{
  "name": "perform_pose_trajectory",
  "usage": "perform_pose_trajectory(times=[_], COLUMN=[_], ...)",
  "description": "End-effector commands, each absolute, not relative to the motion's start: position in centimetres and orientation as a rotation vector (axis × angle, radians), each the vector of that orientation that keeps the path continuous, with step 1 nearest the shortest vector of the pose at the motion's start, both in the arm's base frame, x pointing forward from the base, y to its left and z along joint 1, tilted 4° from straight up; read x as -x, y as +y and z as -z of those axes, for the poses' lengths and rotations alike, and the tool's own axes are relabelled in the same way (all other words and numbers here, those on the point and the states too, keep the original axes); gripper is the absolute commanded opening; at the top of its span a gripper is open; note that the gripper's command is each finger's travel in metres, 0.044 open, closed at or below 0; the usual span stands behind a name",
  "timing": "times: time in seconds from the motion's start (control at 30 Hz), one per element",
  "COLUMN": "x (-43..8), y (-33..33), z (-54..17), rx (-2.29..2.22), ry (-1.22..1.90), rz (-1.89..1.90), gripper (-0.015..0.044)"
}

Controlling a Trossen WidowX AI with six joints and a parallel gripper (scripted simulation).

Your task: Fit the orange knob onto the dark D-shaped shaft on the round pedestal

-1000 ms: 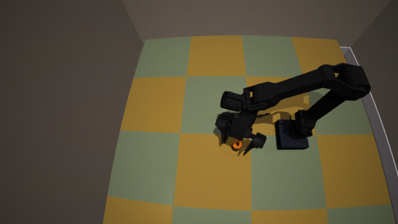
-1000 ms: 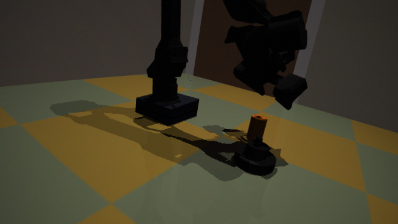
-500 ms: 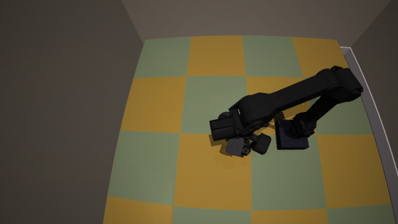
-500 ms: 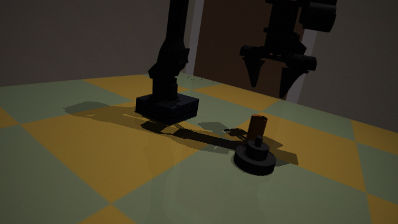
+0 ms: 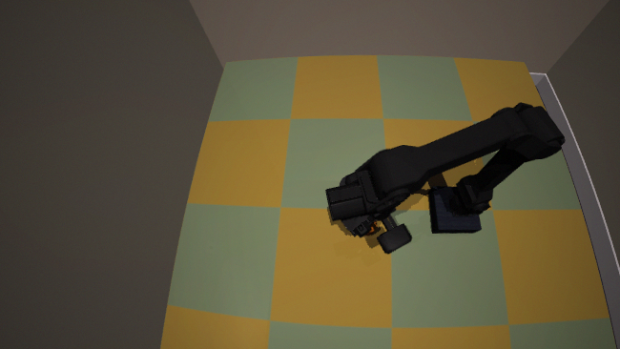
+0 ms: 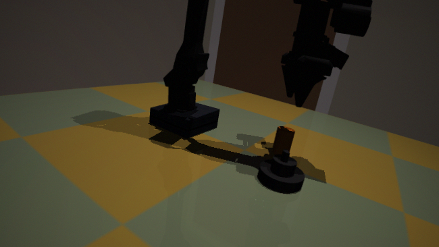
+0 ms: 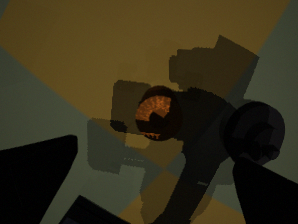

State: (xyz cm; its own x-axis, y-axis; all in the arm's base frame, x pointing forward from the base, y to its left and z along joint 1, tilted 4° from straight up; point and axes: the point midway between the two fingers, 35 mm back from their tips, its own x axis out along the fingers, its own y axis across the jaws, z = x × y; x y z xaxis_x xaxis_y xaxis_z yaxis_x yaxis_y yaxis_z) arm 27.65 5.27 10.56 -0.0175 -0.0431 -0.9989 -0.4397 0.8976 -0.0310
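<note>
With our pincer (image 5: 369, 228) (image 6: 294, 102) (image 7: 157, 156) spread wide and holding nothing, we're still to grasp the orange knob (image 5: 373, 228) (image 6: 283, 141) (image 7: 159, 114), so centring above it comes next.

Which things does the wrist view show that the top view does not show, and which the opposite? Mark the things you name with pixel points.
Only the wrist view: the round pedestal (image 6: 265, 175) (image 7: 277, 122) with its dark shaft (image 6: 286, 155), at the right edge, and the hole in the top of the orange knob.

Only the top view: the arm's long upper links, the square base (image 5: 441, 224) (image 6: 206, 123) and the room walls.

Both: the orange knob (image 5: 373, 228) (image 6: 283, 142) (image 7: 150, 107), only a sliver from the top, the checkered surface, and parts of the end effector (image 6: 294, 102) (image 7: 156, 155), which is open.
</note>
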Motion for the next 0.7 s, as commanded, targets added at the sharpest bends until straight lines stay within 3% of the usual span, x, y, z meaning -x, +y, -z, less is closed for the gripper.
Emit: perform_pose_trajectory(times=[0.0, 0.67], x=[-27.6, -27.5], y=[5.2, 5.0], z=[-10.6, -5.7], rx=[0.085, 0.069], ry=[1.591, 1.591], rz=[-0.01, 0.007], gripper=[0.044, 0.044])
